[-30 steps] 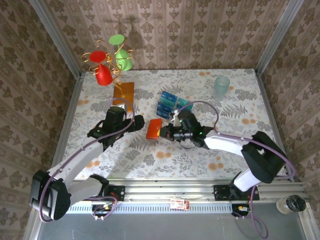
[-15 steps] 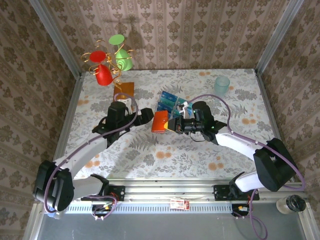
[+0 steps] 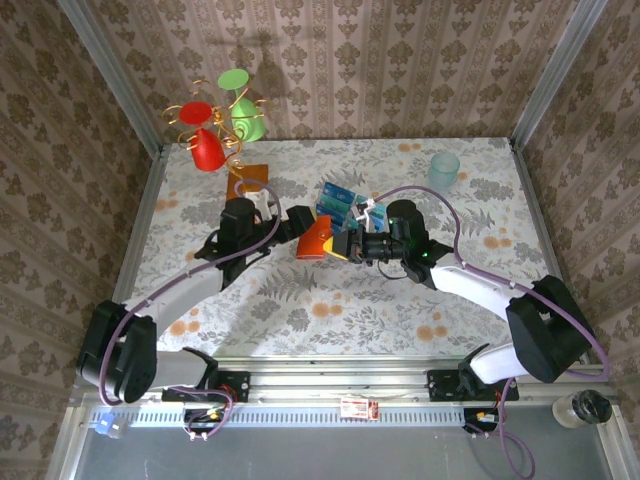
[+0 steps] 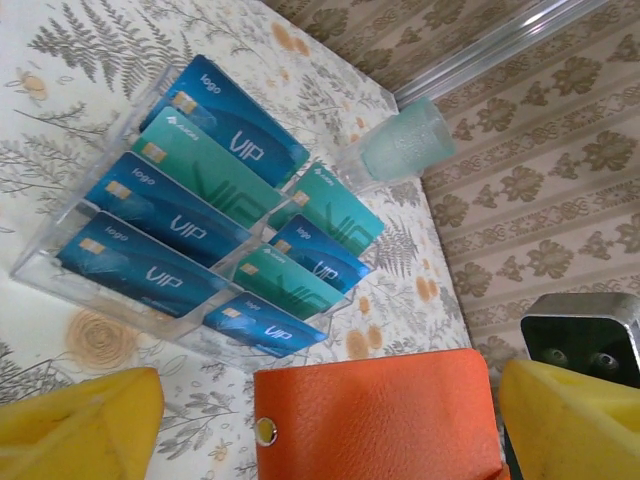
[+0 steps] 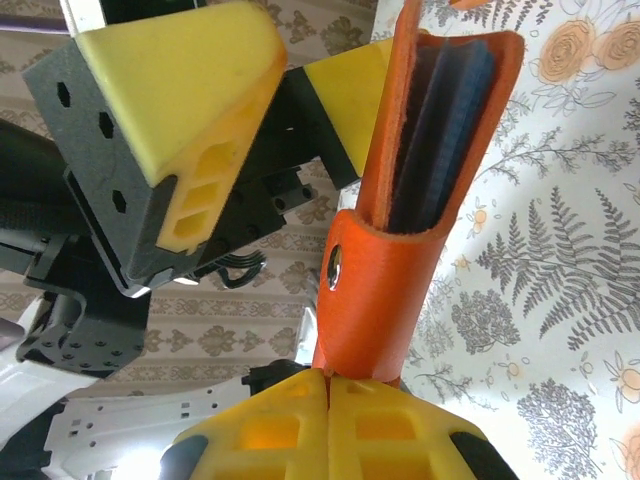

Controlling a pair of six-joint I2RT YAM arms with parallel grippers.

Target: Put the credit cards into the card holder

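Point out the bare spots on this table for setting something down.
Widest: near table between the arms. Also the right side in front of the teal cup. Crowded: the middle, where left gripper and right gripper meet at the card holder beside the card rack; back left, the cup stand.

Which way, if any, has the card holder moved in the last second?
Yes. The card holder, shut in the right gripper, has moved away from the arm bases, closer to the clear card rack.

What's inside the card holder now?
Inside the card holder, dark blue layers show between orange flaps; the snap strap covers the lower part, so lining or cards cannot be told.
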